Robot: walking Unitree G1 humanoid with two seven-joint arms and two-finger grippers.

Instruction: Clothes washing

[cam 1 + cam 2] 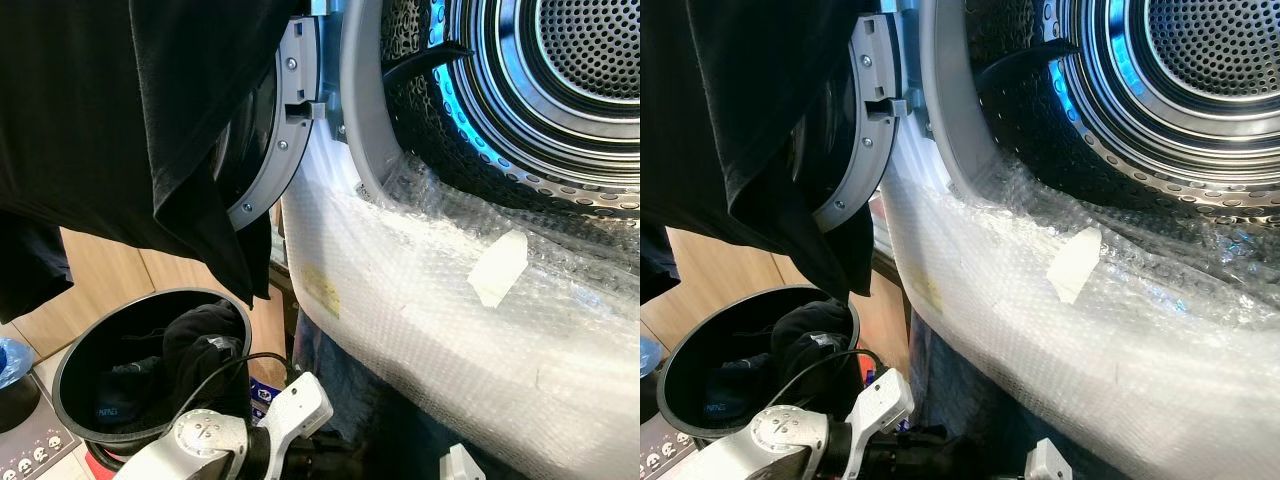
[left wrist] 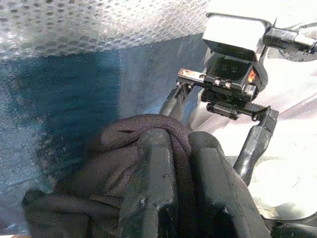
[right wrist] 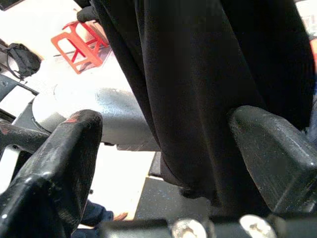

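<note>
Basket [image 1: 75,352] of clothes [image 1: 195,340] lower left, washer drum [image 1: 560,90] upper right, garment [image 1: 120,110] hanging above basket

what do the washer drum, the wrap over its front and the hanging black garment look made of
Washer drum: looks like polished steel, with mirror-like rings and punched holes. Wrap: clear plastic bubble wrap, with rows of small blisters and a glossy sheen. Black garment: soft matte fabric, probably a knit, draping in folds.

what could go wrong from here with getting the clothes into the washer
The black garment hangs in front of the open door, well left of the drum; it could snag on the door latch or slip down. The left tool is pinched on only a small fold of dark cloth, which may pull free. Loose bubble wrap under the opening could catch trailing fabric.
</note>
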